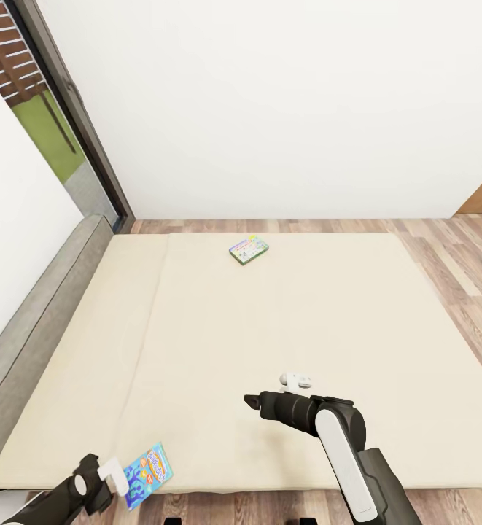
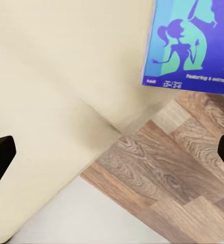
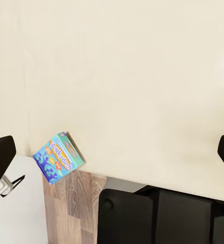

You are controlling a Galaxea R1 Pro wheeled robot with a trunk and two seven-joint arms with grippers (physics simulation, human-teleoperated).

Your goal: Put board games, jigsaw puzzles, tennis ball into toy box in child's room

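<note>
The robot stands at the foot of the bed (image 1: 284, 321). The blue board game (image 1: 147, 474) sits at the bed's near edge, partly over the floor, just beside the left gripper (image 1: 103, 477), whose jaws are spread apart, empty. I judge the left gripper must next close on it. The right gripper (image 3: 112, 152) hovers released. The other game (image 1: 249, 249) lies far up the bed.

Plain white walls (image 1: 270, 102) rise behind a wood-plank floor (image 1: 459, 277). A dark-framed glass door (image 1: 65, 124) at the far left corner shows green grass outside. Light is even, soft.
</note>
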